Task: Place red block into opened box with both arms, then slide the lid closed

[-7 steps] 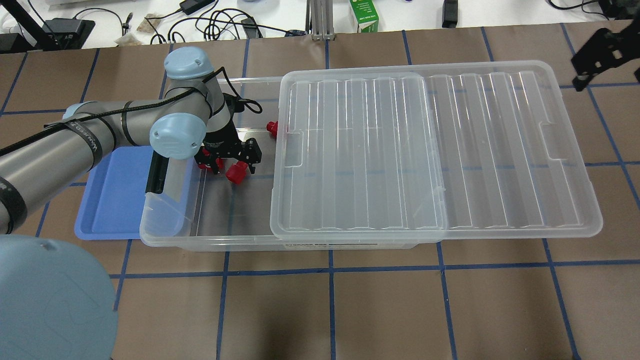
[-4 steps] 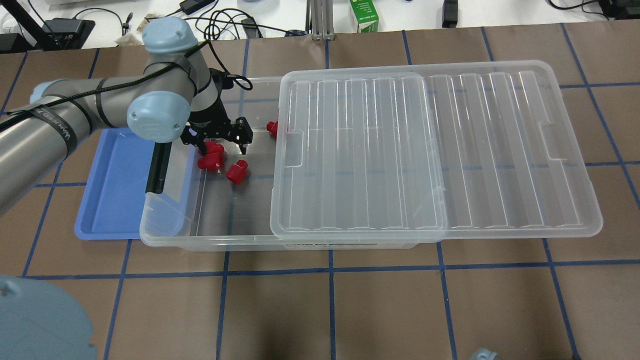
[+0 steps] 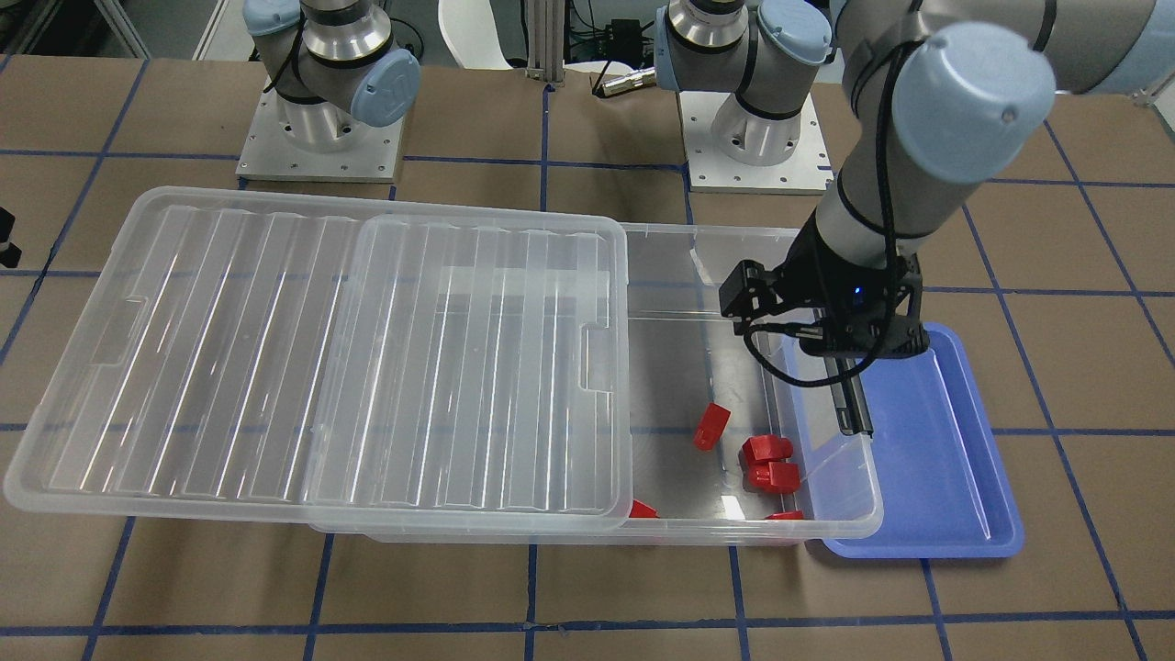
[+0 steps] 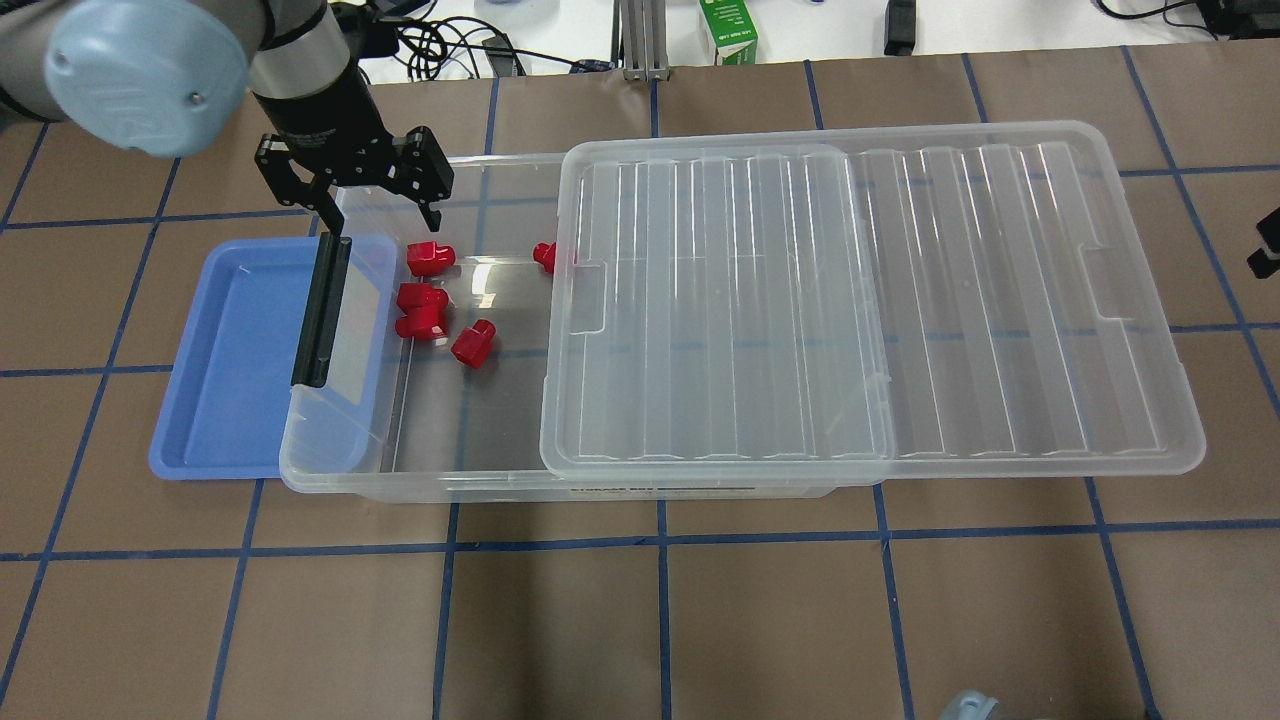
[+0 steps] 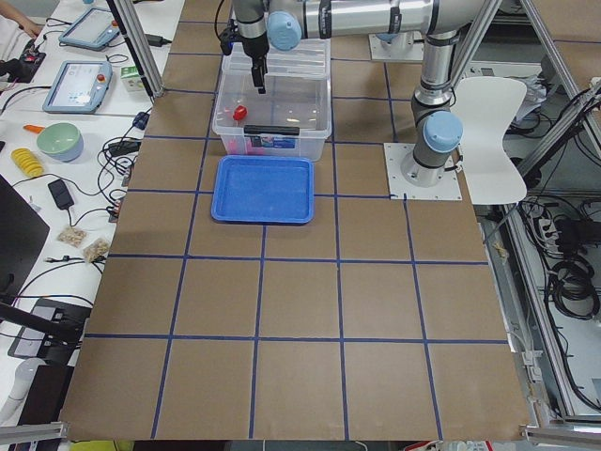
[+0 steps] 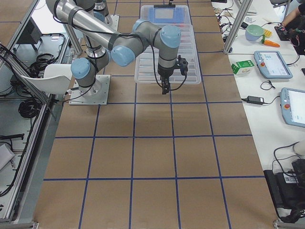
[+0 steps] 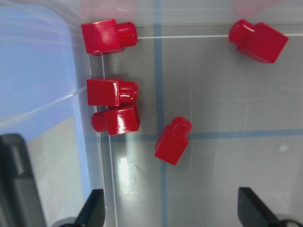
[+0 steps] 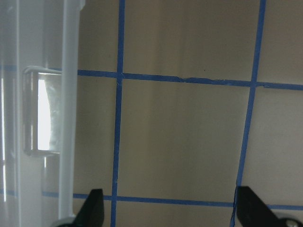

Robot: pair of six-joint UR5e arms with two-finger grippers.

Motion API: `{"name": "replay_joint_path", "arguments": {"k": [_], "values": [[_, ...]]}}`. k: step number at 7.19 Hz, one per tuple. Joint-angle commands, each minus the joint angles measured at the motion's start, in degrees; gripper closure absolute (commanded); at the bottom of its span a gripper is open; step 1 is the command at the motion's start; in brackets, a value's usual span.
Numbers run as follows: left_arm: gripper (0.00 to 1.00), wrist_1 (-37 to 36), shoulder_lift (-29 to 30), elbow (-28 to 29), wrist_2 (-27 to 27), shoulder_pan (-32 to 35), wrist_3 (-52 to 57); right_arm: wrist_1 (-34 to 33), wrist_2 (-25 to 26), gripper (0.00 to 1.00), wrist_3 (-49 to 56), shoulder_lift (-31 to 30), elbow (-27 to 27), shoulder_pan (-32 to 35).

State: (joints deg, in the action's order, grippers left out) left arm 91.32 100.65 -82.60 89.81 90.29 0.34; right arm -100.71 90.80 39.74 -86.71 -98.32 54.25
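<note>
Front-facing cam: my left pincer (image 3: pixel 826 321) hangs over the box's (image 3: pixel 831 537) uncovered end, beside the blue tray (image 3: pixel 955 477). The red blocks (image 3: pixel 769 462) sit on the box floor, one tucked half under the lid (image 3: pixel 321 358).

Overhead: the left pincer (image 4: pixel 380 215) is spread wide with nothing in it, over the box's far-left corner. There are five blocks in there, so I'd say placing is done. The lid's long axis runs left-right, and it overhangs the box's right end. Only a sliver of my right pincer (image 4: pixel 1263 252) shows, well right of the lid.

Side cams: too small to add much.

Left wrist: blocks lie loose, none gripped.

Right wrist: fingertips wide apart over the table, with the lid's notched short edge at the view's left — so the right arm's nearer. I reckon the push goes leftward, along the lid's length.
</note>
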Motion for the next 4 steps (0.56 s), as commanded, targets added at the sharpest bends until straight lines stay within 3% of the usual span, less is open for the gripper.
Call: {"name": "replay_joint_path", "arguments": {"k": [1,4], "values": [[0.0,4.5,-5.6,0.0,0.3,0.2,-0.2,-10.6,-0.1,0.01,-0.9,0.5,-8.2,0.0],[0.0,6.6,-9.1,-1.6,0.7,-0.2,0.6,-10.7,-2.2,0.01,-6.4,0.2,-8.9,0.7]]}}
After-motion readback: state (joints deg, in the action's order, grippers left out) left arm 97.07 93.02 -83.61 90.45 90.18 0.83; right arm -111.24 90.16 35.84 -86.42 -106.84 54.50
